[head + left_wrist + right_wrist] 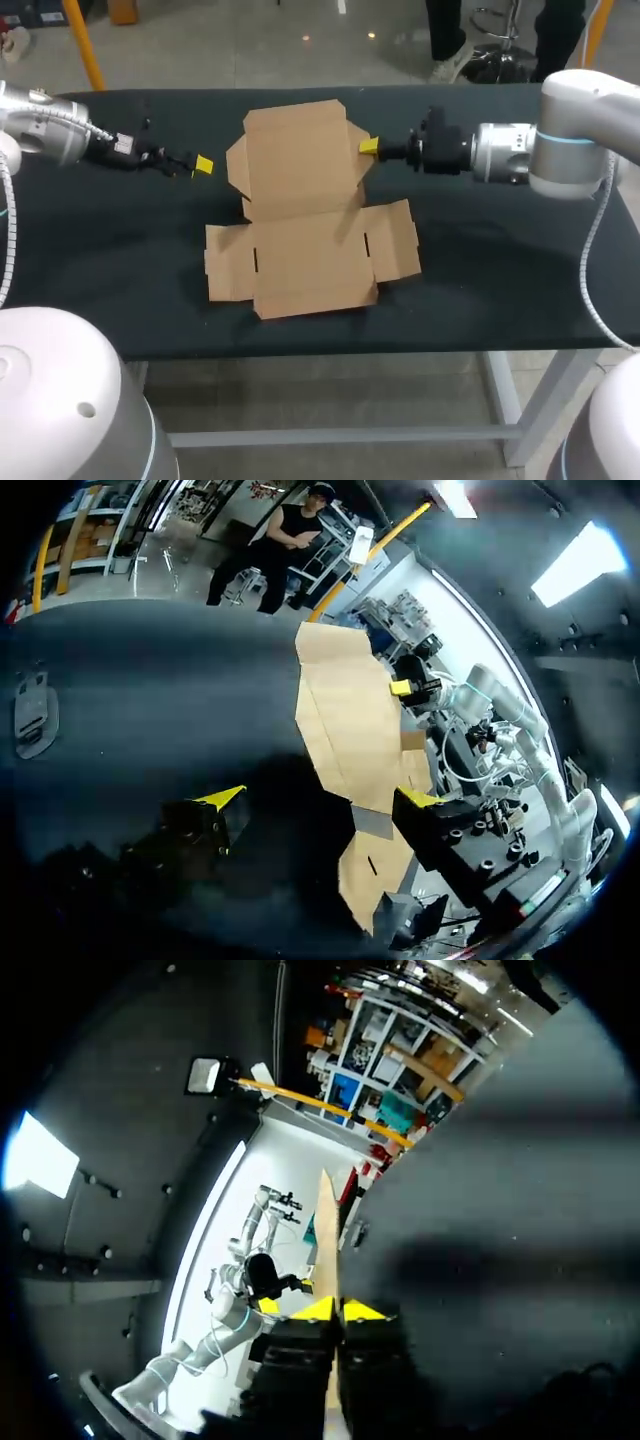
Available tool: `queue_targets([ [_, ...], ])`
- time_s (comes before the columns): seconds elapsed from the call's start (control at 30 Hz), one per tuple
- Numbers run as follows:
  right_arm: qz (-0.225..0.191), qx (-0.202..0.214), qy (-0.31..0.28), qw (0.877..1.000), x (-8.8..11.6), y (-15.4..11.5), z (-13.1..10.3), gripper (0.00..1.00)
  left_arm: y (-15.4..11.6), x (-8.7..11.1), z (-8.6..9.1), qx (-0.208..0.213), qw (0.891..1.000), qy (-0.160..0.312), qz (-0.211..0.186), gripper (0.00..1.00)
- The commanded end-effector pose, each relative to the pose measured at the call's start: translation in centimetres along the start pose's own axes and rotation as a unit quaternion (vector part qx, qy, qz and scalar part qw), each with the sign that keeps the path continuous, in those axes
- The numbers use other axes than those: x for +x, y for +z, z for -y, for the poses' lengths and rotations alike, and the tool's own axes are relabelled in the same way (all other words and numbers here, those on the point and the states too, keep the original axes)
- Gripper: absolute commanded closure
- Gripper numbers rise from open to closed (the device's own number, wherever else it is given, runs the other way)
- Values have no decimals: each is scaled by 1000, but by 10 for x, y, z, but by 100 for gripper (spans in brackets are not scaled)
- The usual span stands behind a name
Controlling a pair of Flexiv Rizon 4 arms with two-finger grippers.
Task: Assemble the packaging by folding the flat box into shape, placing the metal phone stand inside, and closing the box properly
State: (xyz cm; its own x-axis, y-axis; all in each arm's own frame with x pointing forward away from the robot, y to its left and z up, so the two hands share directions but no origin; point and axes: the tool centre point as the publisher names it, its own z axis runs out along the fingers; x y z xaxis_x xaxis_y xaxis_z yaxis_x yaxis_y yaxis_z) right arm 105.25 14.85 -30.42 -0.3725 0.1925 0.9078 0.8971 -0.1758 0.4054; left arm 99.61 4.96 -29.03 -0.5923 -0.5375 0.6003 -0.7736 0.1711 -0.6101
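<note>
1. Head view: The flat box (305,215) lies open in the middle of the dark surface (110,260). My right pincer (370,146) comes in from the right and sits at the right edge of the box's upper flap. My left pincer (203,165) is at the left of the box and does not touch it.
2. Left wrist view: The left pincer (320,800) is wide open and holds nothing. The flat box (350,710) lies ahead of it, with the right pincer (403,687) at its far side. A small grey thing (33,715) lies well apart from the box. I cannot tell what it is.
3. Right wrist view: The right pincer (341,1311) is squeezed almost closed. The thin edge of the flat box (329,1230) is between its tips, touched from both sides.
4. I think the folding is only starting. Next, the right pincer should lift the flap along its crease. It should go slowly so the card does not bend wrong, while the left pincer comes in to help.
</note>
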Motion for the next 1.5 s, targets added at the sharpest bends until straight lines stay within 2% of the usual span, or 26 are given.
queue_targets([
  [0.03,-8,-2,-7,1000,2,-2,-1,100,3,-1,3,13,1000,9,-14,0],
  [0.33,-33,-18,-32,999,7,-5,-4,100,23,-2,21,29,996,52,-71,0],
  [0.5,-42,-23,-41,998,9,-5,-6,100,34,-3,30,31,994,68,-86,0],
  [0.7,-54,-28,-49,997,11,-4,-8,100,37,-4,42,53,989,86,-106,0],
  [1.1,-70,-36,-64,995,16,2,-14,100,60,3,60,53,980,113,-154,0],
  [1.2,-74,-38,-71,994,18,4,-15,100,66,7,64,51,978,121,-163,7],
  [1.4,-81,-42,-81,993,19,8,-16,100,74,10,69,51,974,128,-180,10],
  [1.5,-82,-43,-82,992,18,10,-17,100,77,12,70,52,972,131,-187,20],
])
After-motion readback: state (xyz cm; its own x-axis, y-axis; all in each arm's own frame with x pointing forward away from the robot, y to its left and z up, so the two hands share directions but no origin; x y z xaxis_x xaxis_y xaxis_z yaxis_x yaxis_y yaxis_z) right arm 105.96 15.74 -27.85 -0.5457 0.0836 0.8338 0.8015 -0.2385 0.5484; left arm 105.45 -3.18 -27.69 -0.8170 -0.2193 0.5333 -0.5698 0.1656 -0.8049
